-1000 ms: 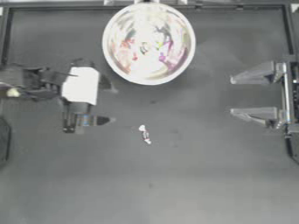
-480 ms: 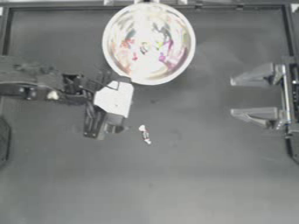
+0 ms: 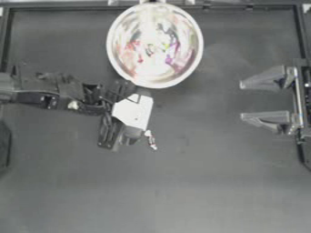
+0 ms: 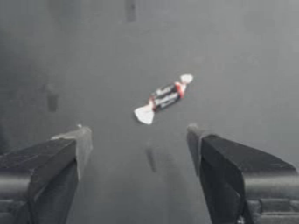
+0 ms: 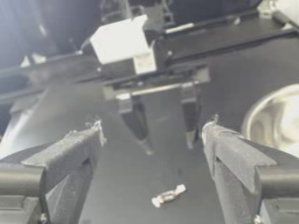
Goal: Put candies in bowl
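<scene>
White candy point(image 4: 165, 97) lettering shows from left claw point(image 4: 137, 144).

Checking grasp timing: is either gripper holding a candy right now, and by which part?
Nothing is held. The left gripper is open above the candy; the right gripper is open and parked.

We are looking at a robotics lab bench: a dark matte table point(image 3: 200, 191) fenced by a metal frame rail point(image 3: 182, 5), two robot arms reaching in from opposite sides.

A dark, matte table point(image 3: 200, 191), bounded by a thin raised rail point(image 3: 61, 7) along the far edge.
</scene>
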Controlling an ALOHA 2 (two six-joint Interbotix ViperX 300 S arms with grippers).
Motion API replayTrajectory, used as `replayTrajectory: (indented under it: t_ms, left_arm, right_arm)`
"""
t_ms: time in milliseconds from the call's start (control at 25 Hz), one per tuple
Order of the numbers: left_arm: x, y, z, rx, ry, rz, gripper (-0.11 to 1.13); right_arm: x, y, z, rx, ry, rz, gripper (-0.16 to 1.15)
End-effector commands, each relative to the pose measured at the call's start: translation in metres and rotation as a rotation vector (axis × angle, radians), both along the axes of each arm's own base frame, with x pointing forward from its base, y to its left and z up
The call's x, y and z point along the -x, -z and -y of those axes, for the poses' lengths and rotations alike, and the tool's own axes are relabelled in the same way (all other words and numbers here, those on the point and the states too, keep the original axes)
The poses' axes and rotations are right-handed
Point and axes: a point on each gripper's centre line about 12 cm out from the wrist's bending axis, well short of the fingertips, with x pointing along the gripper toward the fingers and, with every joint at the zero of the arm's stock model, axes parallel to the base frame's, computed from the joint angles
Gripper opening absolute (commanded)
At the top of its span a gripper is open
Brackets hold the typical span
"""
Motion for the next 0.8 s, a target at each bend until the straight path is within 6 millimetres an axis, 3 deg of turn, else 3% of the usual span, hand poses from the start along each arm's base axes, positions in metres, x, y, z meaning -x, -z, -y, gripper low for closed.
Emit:
replayTrajectory:
  t_ms: [40, 800]
  left_arm:
    - [-0.009, -0.010, 0.003, -0.025, 0.040, 0.032, 0.97]
    - [-0.036, 0.018, 0.013, -0.024, 0.119, -0.064, 0.96]
  right_arm:
    - [-0.002, -0.005, 0.000, 0.001, -0.002, 0.017, 0.98]
    - [-0.003, -0.003, -0.001, -0.022, -0.006, 0.038, 0.98]
